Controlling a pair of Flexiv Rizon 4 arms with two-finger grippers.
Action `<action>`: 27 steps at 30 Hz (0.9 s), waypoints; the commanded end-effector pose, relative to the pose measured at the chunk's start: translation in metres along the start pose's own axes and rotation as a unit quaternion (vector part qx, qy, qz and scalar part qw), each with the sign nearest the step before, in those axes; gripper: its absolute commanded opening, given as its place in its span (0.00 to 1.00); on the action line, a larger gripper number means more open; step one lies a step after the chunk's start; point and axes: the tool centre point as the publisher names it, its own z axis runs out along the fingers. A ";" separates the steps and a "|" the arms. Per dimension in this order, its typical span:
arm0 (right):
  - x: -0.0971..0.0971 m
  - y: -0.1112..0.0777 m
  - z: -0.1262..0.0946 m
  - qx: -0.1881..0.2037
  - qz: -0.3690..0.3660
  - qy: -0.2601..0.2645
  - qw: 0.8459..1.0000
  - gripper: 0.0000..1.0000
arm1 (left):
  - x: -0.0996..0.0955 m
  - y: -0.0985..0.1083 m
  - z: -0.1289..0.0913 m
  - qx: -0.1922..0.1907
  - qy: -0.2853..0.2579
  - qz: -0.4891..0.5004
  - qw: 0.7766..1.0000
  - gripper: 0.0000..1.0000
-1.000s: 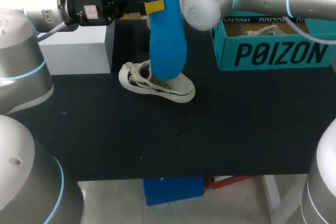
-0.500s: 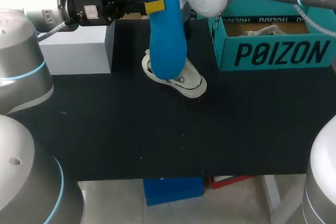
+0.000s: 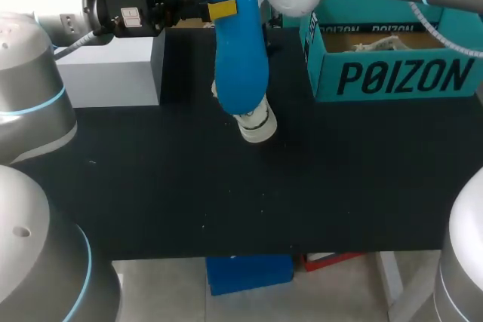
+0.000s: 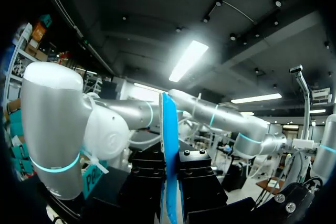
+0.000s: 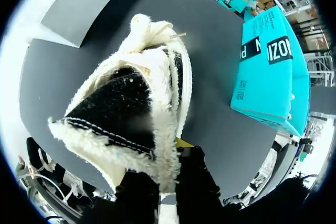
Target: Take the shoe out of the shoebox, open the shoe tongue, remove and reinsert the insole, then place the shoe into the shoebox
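Right wrist view: the right gripper (image 5: 167,179) clamps the fleecy collar of the shoe (image 5: 131,103), which juts ahead of its fingers above the table (image 5: 210,103). The left gripper (image 4: 170,182) grips the blue insole (image 4: 169,129) upright.

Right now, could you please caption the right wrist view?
Right gripper holding the fleecy white shoe by its rim, dark table and teal shoebox behind.
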 end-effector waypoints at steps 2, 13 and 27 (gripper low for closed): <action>0.012 -0.007 0.001 -0.013 0.031 0.001 0.999 0.00 | 0.000 0.001 0.002 0.000 -0.002 0.000 1.000 0.00; 0.032 -0.013 0.025 -0.017 0.070 0.014 0.997 0.00 | 0.000 0.001 0.002 0.000 -0.002 0.000 1.000 0.00; 0.034 -0.018 0.043 -0.034 0.135 0.027 0.990 0.00 | 0.000 0.001 0.002 0.000 -0.002 0.000 1.000 0.00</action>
